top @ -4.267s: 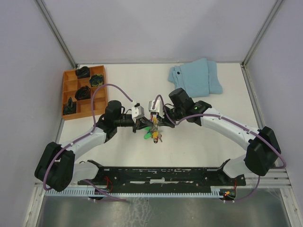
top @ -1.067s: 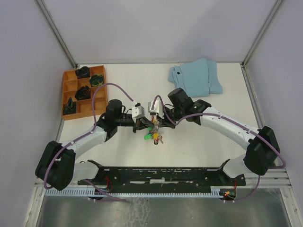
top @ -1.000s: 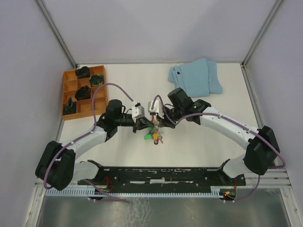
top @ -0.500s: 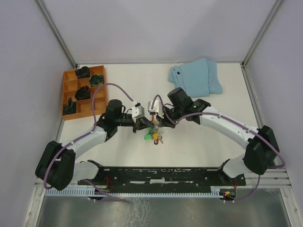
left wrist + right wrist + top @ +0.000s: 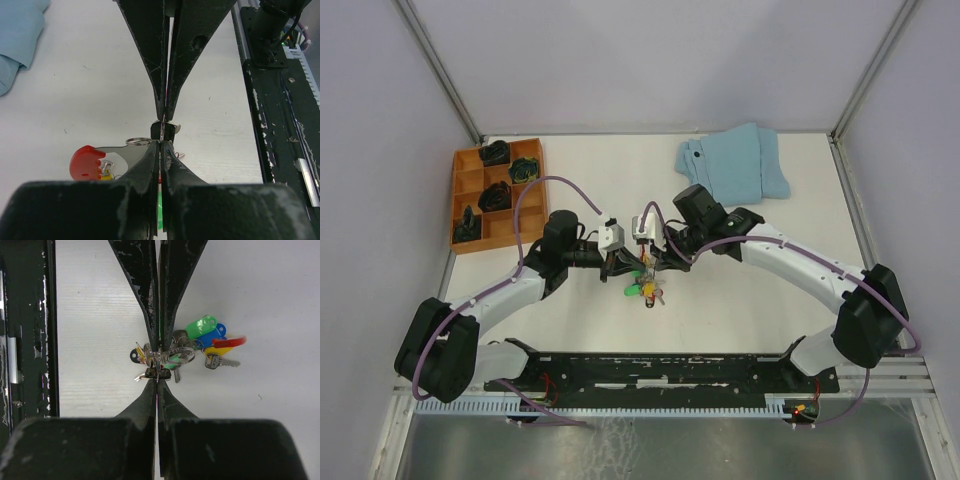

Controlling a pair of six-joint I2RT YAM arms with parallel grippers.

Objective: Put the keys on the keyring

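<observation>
The keys (image 5: pixel 647 288), with green (image 5: pixel 200 326), blue (image 5: pixel 214 335) and yellow (image 5: pixel 220 350) heads, hang in a bunch with steel rings (image 5: pixel 177 356) at mid-table. The keyring (image 5: pixel 92 160) is a red-and-grey curved piece; its grey part runs behind my left fingers. It shows red in the right wrist view (image 5: pixel 230 341). My left gripper (image 5: pixel 632 264) (image 5: pixel 161 145) and right gripper (image 5: pixel 652 262) (image 5: pixel 157 382) meet tip to tip, both shut. The left pinches the ring cluster. The right pinches a small black-headed key (image 5: pixel 152 374).
An orange compartment tray (image 5: pixel 462 215) with dark lumps stands at the back left. A folded light-blue cloth (image 5: pixel 735 165) lies at the back right. The black base rail (image 5: pixel 660 370) runs along the near edge.
Hardly anything: both grippers stay shut tip to tip on the bunch; the right wrist has shifted very slightly.
</observation>
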